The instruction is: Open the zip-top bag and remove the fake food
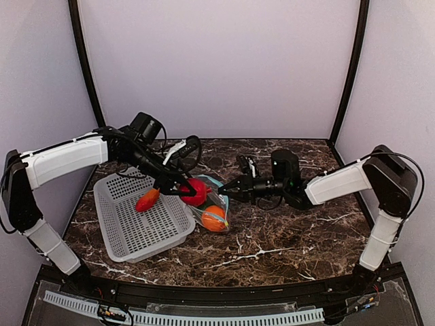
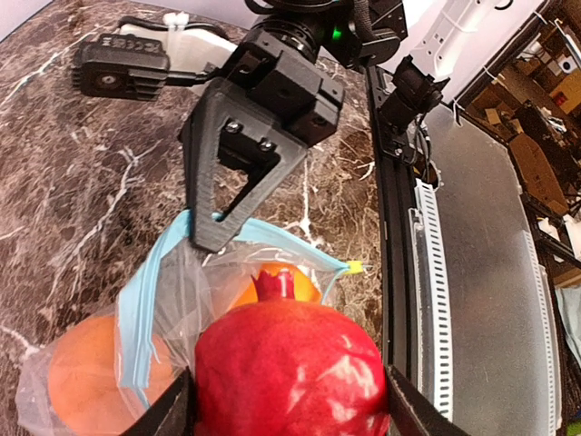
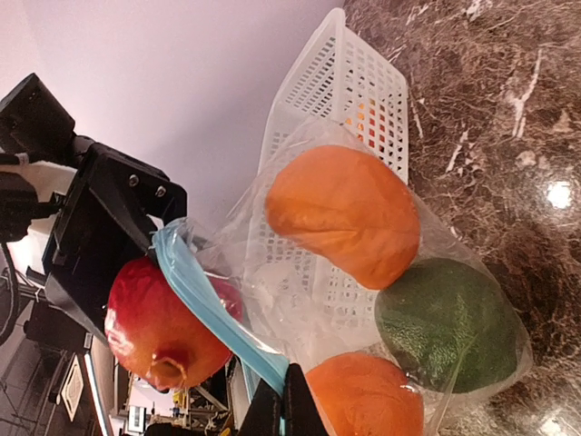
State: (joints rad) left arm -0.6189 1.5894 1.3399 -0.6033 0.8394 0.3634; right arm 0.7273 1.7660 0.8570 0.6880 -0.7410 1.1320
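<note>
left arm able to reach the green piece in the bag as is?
Probably not: the left claw holds the red fruit, and the green piece lies deep in the bag behind the oranges.

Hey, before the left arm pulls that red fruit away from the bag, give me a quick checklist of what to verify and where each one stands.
1. Left gripper grips the red fruit: ok, a finger on each side.
2. Right gripper shut on the zip-top bag at its blue strip: ok.
3. Bag mouth open: ok, the strip is spread apart.
4. Red fruit fully clear of the mouth: cannot tell; the strip crosses it in the right wrist view.
5. Room in the white basket: ok, one red-orange piece lies in it with bare floor beside.
</note>
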